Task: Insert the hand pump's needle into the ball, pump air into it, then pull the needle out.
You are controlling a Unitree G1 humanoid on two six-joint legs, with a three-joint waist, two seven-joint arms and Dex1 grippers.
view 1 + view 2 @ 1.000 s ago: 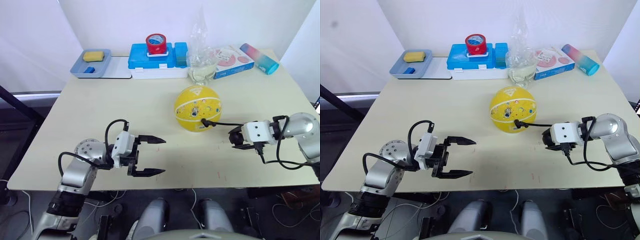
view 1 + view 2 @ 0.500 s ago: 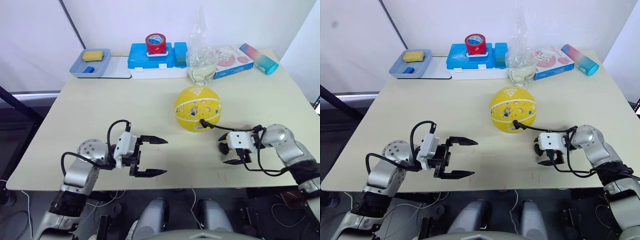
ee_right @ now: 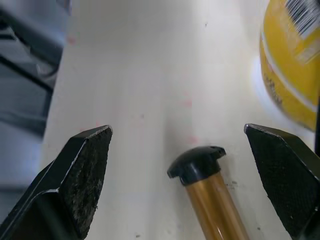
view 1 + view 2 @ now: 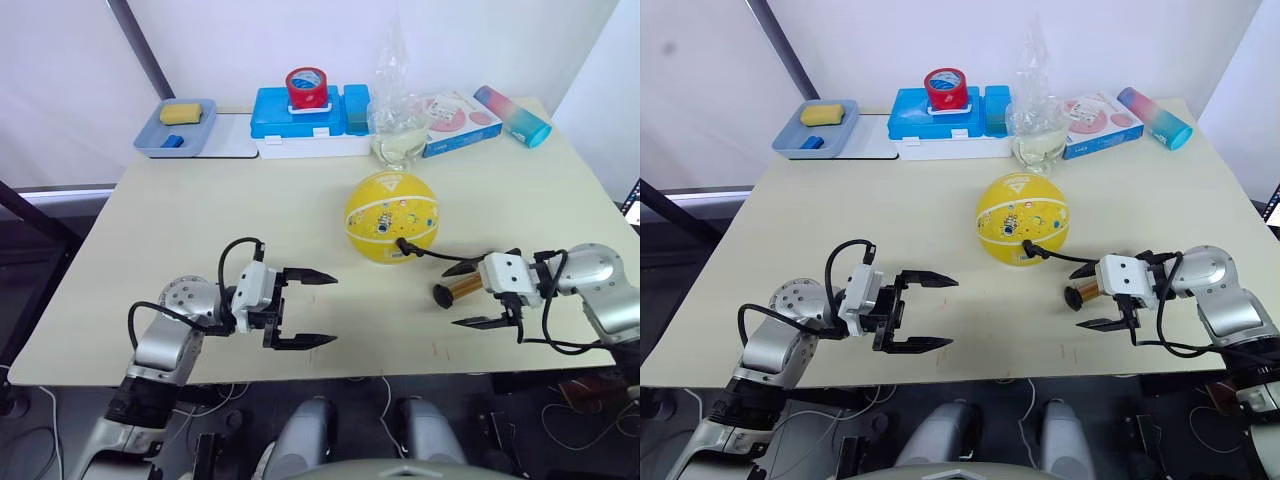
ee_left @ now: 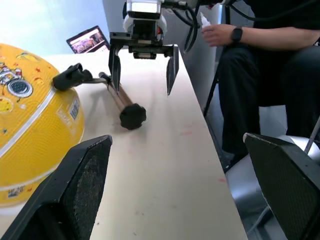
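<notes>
Yellow ball [image 4: 392, 216] on table [image 4: 180, 230], hose plugged in.
R end effector [image 4: 472, 296] open astride hand pump [image 4: 455, 292] beside ball; L end effector [image 4: 308, 310] open, empty.

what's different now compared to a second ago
The right gripper has opened and let go of the hand pump, which now lies on the table between its fingers. The ball, the hose fitting at it and the open left gripper stayed put.

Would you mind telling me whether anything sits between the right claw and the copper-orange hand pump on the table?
Nothing visible does: the right claw is open, with the copper-orange hand pump lying between its black fingers on the bare tabletop.
</notes>
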